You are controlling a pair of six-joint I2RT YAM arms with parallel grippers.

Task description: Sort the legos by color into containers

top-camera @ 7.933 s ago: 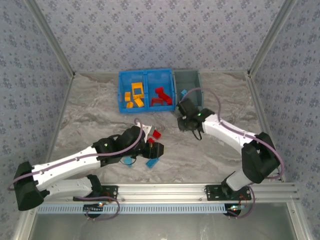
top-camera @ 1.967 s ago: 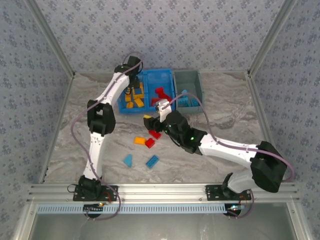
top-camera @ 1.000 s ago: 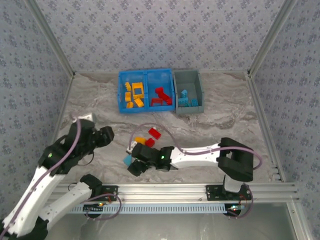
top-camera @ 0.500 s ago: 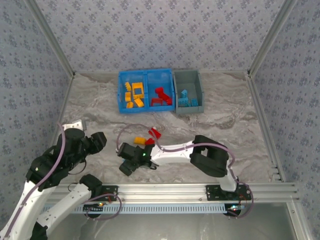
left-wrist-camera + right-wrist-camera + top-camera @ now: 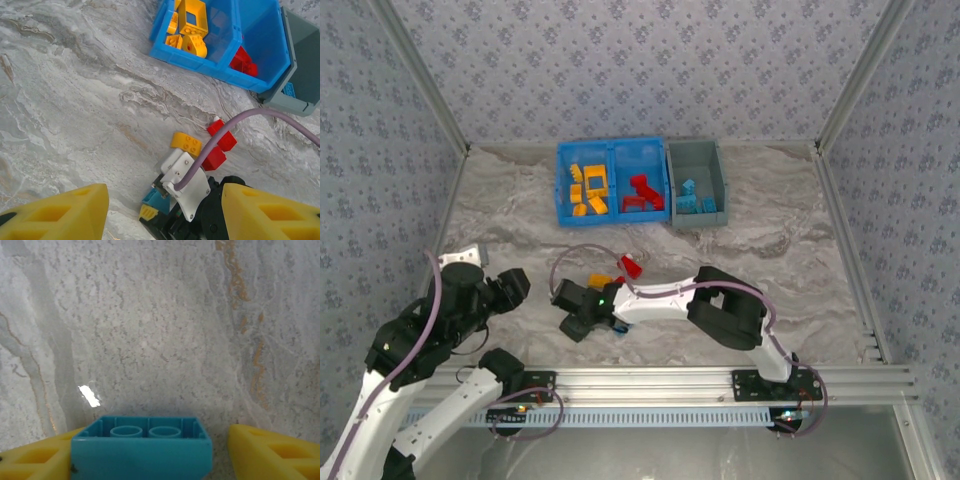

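— "Is the sorting nearing its end?"
— "Yes; most legos are sitting in the blue bin and the grey bin. In front of the blue bin, the right end effector is straddling a light blue brick, unclenched. A red brick and an orange brick are waiting on the bench. The left end effector is hanging released."

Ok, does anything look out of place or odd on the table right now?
Nothing spilled or damaged; blue bin and grey bin look correctly sorted. A yellow brick and red bricks lie loose on the table. One oddity: the blue brick sits off-centre in the right tool, against one finger, clear of the other.
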